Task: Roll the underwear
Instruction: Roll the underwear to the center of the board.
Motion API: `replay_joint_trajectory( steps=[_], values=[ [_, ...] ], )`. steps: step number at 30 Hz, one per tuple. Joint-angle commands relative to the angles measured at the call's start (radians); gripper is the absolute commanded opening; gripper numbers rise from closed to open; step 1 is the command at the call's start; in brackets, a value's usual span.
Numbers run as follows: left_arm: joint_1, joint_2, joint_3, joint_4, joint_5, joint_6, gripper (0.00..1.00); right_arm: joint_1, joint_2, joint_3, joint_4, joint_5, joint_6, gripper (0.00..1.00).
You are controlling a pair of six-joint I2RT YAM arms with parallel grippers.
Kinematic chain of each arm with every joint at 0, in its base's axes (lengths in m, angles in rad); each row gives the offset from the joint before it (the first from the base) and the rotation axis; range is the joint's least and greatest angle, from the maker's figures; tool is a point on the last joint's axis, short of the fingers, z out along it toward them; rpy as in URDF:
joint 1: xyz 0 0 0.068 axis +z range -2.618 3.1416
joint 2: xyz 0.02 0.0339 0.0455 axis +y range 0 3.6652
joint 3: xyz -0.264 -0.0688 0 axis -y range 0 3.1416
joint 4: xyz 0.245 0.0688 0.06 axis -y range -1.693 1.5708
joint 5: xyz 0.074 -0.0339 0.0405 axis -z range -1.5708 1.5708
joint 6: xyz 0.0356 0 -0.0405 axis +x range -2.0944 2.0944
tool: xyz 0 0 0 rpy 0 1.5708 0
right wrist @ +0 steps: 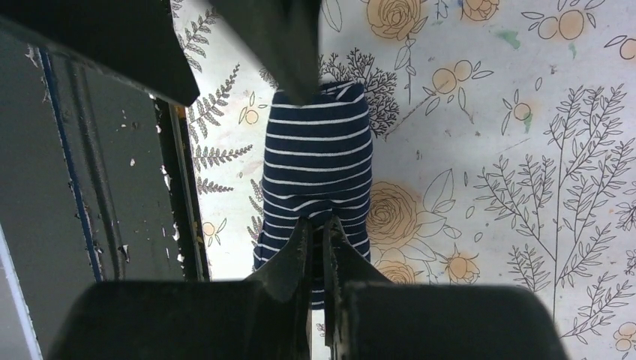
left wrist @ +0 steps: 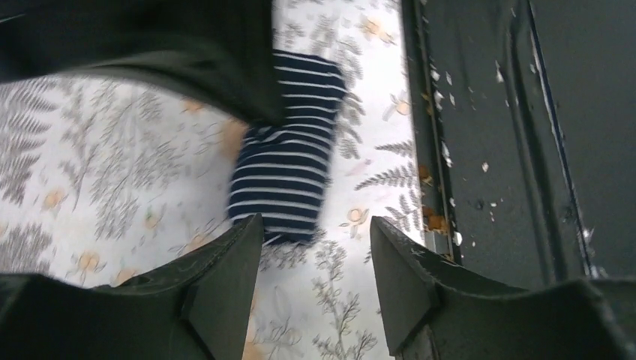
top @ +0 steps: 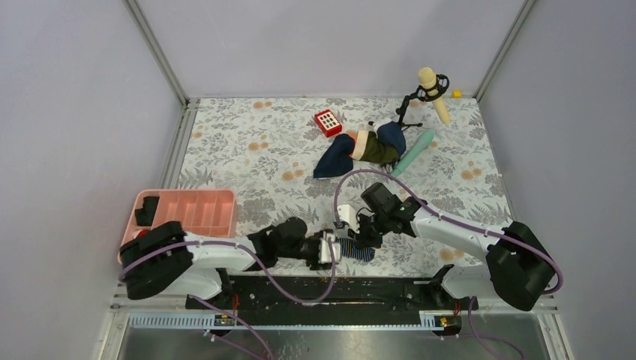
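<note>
The top view looks down from above and behind the left arm (top: 210, 255) and right arm (top: 457, 229), taking in the whole table (top: 247, 150) to its far edge. The left wrist view faces right and the right wrist view faces left, each close and angled down. All 3 share the underwear (top: 360, 253) beside the near rail (top: 337, 289).
</note>
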Motion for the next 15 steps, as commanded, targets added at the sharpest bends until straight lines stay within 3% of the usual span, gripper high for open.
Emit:
replay_joint_trajectory(
  steps=[1, 6, 15],
  values=[
    [-0.097, 0.126, -0.035, 0.325, -0.143, 0.316, 0.56, -0.023, 0.038, -0.071, -0.12, 0.066, -0.005, 0.0],
    [-0.131, 0.194, -0.03, 0.397, -0.095, 0.416, 0.57, -0.054, 0.049, -0.063, -0.112, 0.047, 0.003, 0.0],
    [-0.181, 0.313, -0.022, 0.446, -0.157, 0.518, 0.57, -0.056, 0.063, -0.057, -0.116, 0.044, 0.005, 0.0]
  ],
)
